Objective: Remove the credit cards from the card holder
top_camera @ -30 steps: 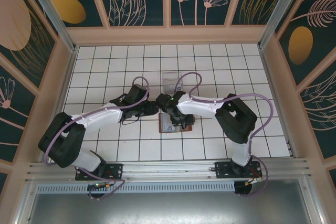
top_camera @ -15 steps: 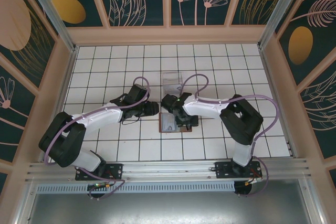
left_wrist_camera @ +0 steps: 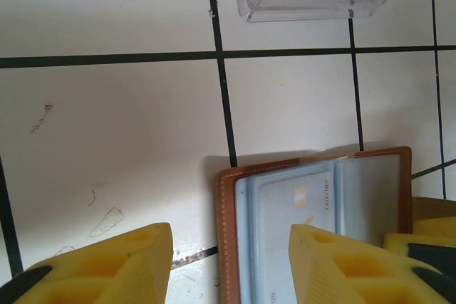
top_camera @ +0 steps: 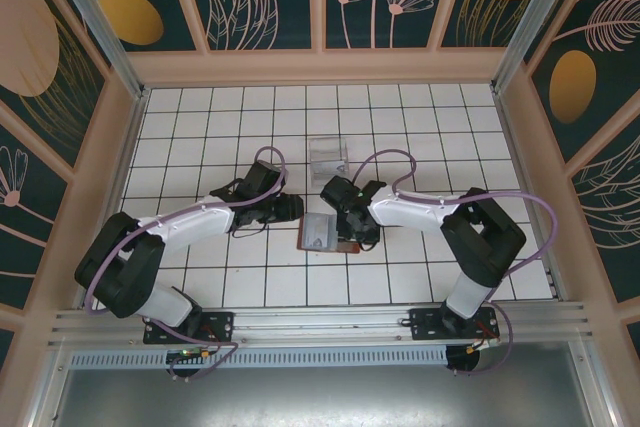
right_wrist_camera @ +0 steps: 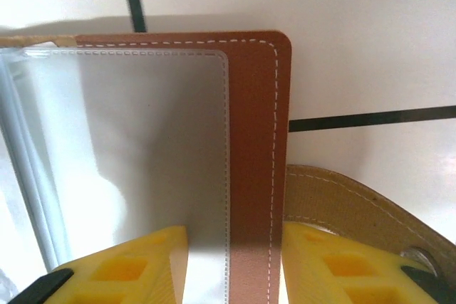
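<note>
You can see the small reddish-brown leather card holder (top_camera: pixel 322 235) lying open on the white tiled table (top_camera: pixel 200 127). It is in the middle, between the two arms. It lies flat with its inside facing up. The outer rim is brown, with a line of pale stitches. The inside is blue-grey, with see-through pockets that shine a little. In one pocket sits a pale, greyish credit card (left_wrist_camera: pixel 281 211) with a tiny orange patch and some print too small to read. The credit card is inside the card holder, not out of it.

Your left gripper (left_wrist_camera: pixel 228 240) is at the card holder's left edge. Its yellow fingers (left_wrist_camera: pixel 107 265) stand wide apart and grasp nothing. The brown rim lies in the gap between them.

Your right gripper (right_wrist_camera: pixel 235 236) is at the right edge. Its fingers stand on either side of the brown stitched rim. You cannot tell if they pinch it or only sit over it. The brown closing tab (right_wrist_camera: pixel 356 211), with a round metal snap, lies just beside the right finger.

A clear plastic tray (top_camera: pixel 328 157) stands near the card holder, farther back on the table.
</note>
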